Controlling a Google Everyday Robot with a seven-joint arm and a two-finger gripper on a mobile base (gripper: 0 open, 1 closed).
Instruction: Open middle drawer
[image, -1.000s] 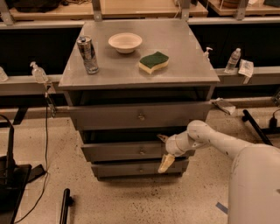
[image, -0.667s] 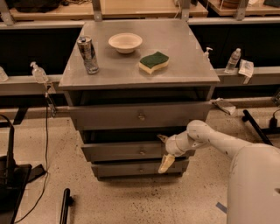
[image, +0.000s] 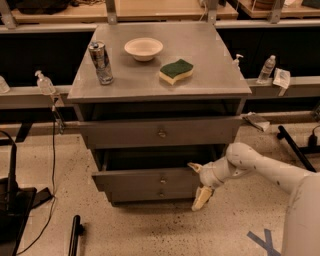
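Pincer beside middle drawer, flat grey metal

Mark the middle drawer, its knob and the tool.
middle drawer (image: 130, 179): camera view, front panel, left of knob.
knob (image: 162, 179): camera view, centre.
tool (image: 196, 184): camera view, mid-gap, at drawer's right end.

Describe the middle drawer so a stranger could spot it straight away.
Find the grey metal cabinet in the centre, with three stacked grey drawer fronts. The middle drawer is second down, below the widest front and above the slimmest, with the white gripper at its right end.
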